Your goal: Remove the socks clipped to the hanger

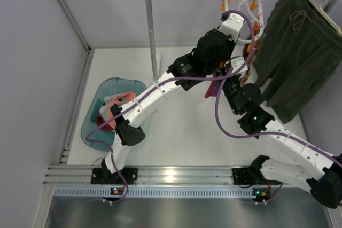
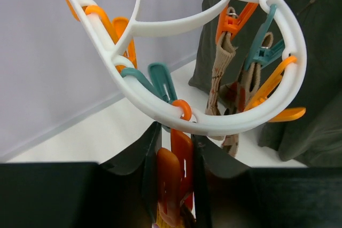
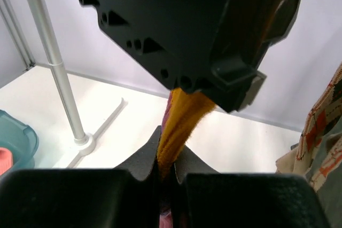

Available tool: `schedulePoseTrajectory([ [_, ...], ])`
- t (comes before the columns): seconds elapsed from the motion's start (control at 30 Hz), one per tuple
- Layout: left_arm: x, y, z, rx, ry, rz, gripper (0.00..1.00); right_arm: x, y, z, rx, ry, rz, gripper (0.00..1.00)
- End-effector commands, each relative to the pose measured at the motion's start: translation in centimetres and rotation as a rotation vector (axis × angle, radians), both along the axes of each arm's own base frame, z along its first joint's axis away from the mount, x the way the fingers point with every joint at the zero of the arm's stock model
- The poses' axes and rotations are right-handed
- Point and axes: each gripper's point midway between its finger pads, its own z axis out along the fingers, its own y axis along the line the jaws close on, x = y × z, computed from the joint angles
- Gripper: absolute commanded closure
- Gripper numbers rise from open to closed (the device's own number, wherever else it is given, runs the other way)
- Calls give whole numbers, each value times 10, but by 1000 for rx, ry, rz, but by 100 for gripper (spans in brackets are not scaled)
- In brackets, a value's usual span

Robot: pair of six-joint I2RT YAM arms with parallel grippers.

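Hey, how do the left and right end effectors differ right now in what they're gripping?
The left end effector squeezes a hard orange clothespin dangling from the white hanger. The right end effector pinches the soft yellow sock. The left fingers stand a pin's width apart, while the right fingers nearly meet. Both point roughly sideways, each closed on something.

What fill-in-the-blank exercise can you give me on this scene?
The left hand squeezes an ___ peg.
The sock is pinched by the ___ hand.
The hanger is ___.
The basin lies on the robot's ___ side.
Missing: orange, right, white, left.
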Motion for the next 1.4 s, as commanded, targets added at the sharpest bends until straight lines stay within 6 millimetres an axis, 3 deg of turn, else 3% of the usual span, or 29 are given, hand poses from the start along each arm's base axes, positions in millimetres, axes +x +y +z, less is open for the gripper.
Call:
schedulePoseTrajectory([
  [0.0, -2, 4, 27, -42, -54, 4, 83, -8, 11, 21, 32, -58, 53, 100],
  [0.03, 0, 3, 25, -40, -51, 7, 89, -9, 10, 20, 33, -58, 51, 100],
  [0.17, 0, 5, 26, -53, -42, 4, 100, -19, 6, 16, 47, -72, 72, 100],
  [0.27, -1, 10, 32, -94, -22, -7, 100, -37, 13, 9, 42, -85, 174, 100],
  [0.4, 2, 18, 34, -115, -7, -12, 100, -57, 5, -3, 89, -83, 222, 100],
  [0.47, -1, 21, 39, -129, -2, -19, 100, -71, 14, -11, 75, -82, 314, 100],
  [0.5, -5, 19, 37, -126, 6, -42, 95, -78, 22, -13, 66, -79, 374, 100],
  [0.57, -14, 22, 44, -147, 14, -72, 60, -91, 44, -22, 50, -49, 515, 100],
  [0.63, -18, 25, 38, -148, 41, -76, 43, -92, 57, -32, 78, -12, 568, 100],
  [0.67, -20, 32, 40, -155, 43, -61, 33, -96, 62, -23, 133, -31, 606, 100],
  [0.7, -26, 46, 54, -182, 33, -39, 25, -97, 66, -23, 147, -27, 627, 100],
  [0.73, -23, 56, 44, -167, 49, 18, 18, -96, 73, -22, 156, -16, 652, 100],
  [0.83, -26, 96, 44, -167, 51, 143, 2, -100, 93, -2, 218, -26, 754, 100],
  [0.9, -23, 134, 40, -153, 42, 301, 2, -105, 104, 13, 261, -35, 827, 100],
  [0.93, -30, 162, 52, -184, 25, 369, 2, -101, 116, 20, 267, -31, 857, 100],
  [0.97, -30, 187, 35, -145, 29, 484, 1, -103, 124, 23, 285, -13, 904, 100],
  [1.0, -35, 205, 32, -141, 25, 541, 1, -104, 129, 47, 308, -63, 936, 100],
  [1.03, -49, 237, 45, -195, 12, 590, 1, -98, 145, 38, 299, -32, 961, 100],
  [1.07, -53, 260, 26, -154, 14, 685, 1, -96, 153, 41, 304, -29, 979, 100],
  [1.1, -58, 277, 20, -150, 12, 730, 1, -96, 162, 44, 301, -32, 995, 100],
  [1.17, -81, 325, 29, -208, -13, 816, 2, -90, 192, 51, 297, -29, 1032, 100],
  [1.2, -88, 344, 16, -172, -19, 882, 1, -92, 204, 69, 313, -60, 1060, 100],
  [1.23, -96, 358, 16, -176, -28, 920, 1, -83, 223, 54, 306, -27, 1079, 100],
  [1.27, -110, 384, 16, -193, -42, 977, 2, -79, 234, 55, 311, -29, 1094, 100],
  [1.3, -118, 397, 17, -186, -50, 1008, 1, -72, 258, 54, 312, -24, 1118, 100],
  [1.37, -135, 425, 20, -211, -62, 1056, 1, -67, 285, 48, 299, -8, 1154, 100],
])
